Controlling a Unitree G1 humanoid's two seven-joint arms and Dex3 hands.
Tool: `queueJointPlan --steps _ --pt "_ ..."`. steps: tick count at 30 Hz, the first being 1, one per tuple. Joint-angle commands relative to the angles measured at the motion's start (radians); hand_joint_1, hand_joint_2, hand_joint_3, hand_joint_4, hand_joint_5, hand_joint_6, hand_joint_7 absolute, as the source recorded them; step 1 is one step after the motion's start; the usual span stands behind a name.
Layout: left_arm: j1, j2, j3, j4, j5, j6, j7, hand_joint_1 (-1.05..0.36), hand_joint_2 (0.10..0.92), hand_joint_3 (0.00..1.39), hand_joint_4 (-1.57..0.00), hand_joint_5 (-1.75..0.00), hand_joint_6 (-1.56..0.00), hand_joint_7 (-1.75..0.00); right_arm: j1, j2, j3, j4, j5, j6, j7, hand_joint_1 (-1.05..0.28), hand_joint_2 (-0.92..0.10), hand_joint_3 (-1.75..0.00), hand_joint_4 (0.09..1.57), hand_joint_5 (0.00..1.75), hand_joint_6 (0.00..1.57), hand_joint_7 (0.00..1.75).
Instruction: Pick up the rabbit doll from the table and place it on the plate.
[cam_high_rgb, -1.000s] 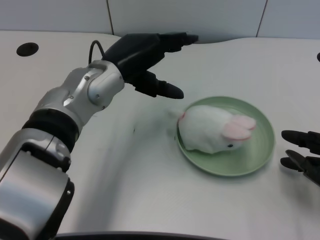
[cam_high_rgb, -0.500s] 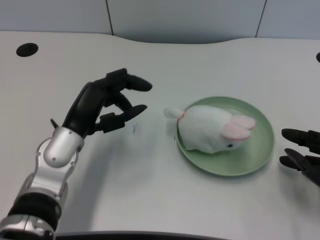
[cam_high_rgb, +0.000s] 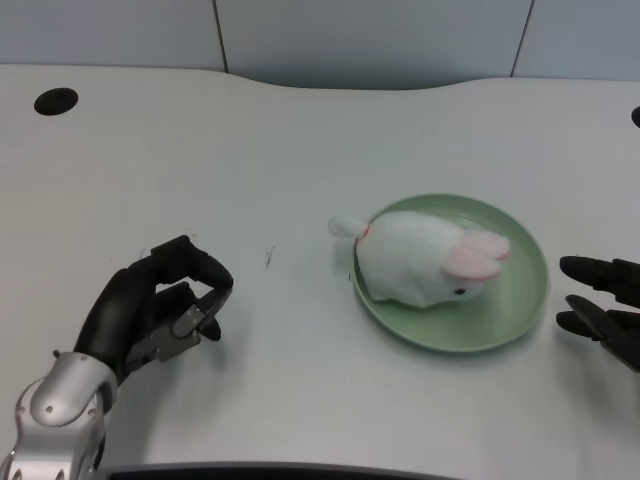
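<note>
White rabbit doll (cam_high_rgb: 415, 256) with pink ears and a small dark eye. Pale green plate (cam_high_rgb: 520, 300), plain, no pattern. Off-white desk (cam_high_rgb: 300, 130) with a black round hole near its far left corner. Black left robot hand (cam_high_rgb: 155, 310) on a silver forearm.

- The white rabbit doll (cam_high_rgb: 420, 258), pink-eared, is laid on its belly on the plate, its tail jutting past the left rim.
- The round green plate (cam_high_rgb: 525, 300) is set right of centre.

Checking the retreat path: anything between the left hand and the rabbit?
Head view: only bare table and a small dark mark lie between the left hand and the rabbit on the plate.
</note>
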Motion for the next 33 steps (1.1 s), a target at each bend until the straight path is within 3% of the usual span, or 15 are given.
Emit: queueJointPlan --steps 1,5,9,19,23,26,30,33 --pt "0.020 0.013 0.012 -0.022 -0.013 0.038 -0.018 -0.47 0.921 0.50 -0.66 -1.75 -0.43 -1.68 -0.010 -0.019 -0.022 0.017 0.006 0.007 -0.012 -0.42 -0.92 -0.09 1.15 0.01 0.91 0.00" --pt "0.050 0.025 0.017 -0.062 -0.016 0.091 -0.037 -0.47 0.921 0.50 -0.64 -1.75 -0.41 -1.71 -0.020 -0.018 -0.026 0.023 0.004 0.025 -0.025 -0.42 -0.92 -0.09 1.15 0.01 0.91 0.00" --pt "0.056 0.023 0.030 -0.047 -0.035 0.112 -0.066 -0.46 0.921 0.49 -0.63 -1.75 -0.39 -1.71 -0.027 -0.020 -0.032 0.040 0.000 0.019 -0.034 -0.44 -0.92 -0.08 1.14 0.01 0.91 0.00" --pt "0.017 0.025 0.043 0.052 -0.055 0.092 -0.140 -0.48 0.921 0.47 -0.64 -1.75 -0.39 -1.74 -0.049 -0.022 -0.037 0.073 -0.002 0.012 -0.034 -0.44 -0.92 -0.08 1.15 0.01 0.92 0.01" --pt "0.007 0.022 0.047 0.067 -0.051 0.085 -0.149 -0.49 0.921 0.46 -0.62 -1.75 -0.38 -1.74 -0.061 -0.028 -0.037 0.104 -0.003 -0.010 -0.029 -0.43 -0.92 -0.09 1.14 0.01 0.92 0.00" --pt "0.005 0.017 0.052 0.073 -0.056 0.084 -0.152 -0.49 0.921 0.46 -0.62 -1.75 -0.38 -1.74 -0.067 -0.031 -0.038 0.114 -0.002 -0.011 -0.030 -0.43 -0.92 -0.09 1.14 0.01 0.93 0.01" --pt "0.007 0.016 0.050 0.063 -0.053 0.093 -0.141 -0.49 0.921 0.46 -0.63 -1.75 -0.38 -1.73 -0.072 -0.033 -0.041 0.117 0.007 -0.008 -0.021 -0.42 -0.92 -0.09 1.16 0.02 0.94 0.01" --pt "0.010 0.012 0.052 0.059 -0.056 0.105 -0.134 -0.48 0.921 0.45 -0.63 -1.75 -0.38 -1.73 -0.069 -0.036 -0.039 0.115 0.000 -0.006 -0.023 -0.42 -0.92 -0.09 1.16 0.02 0.94 0.01"
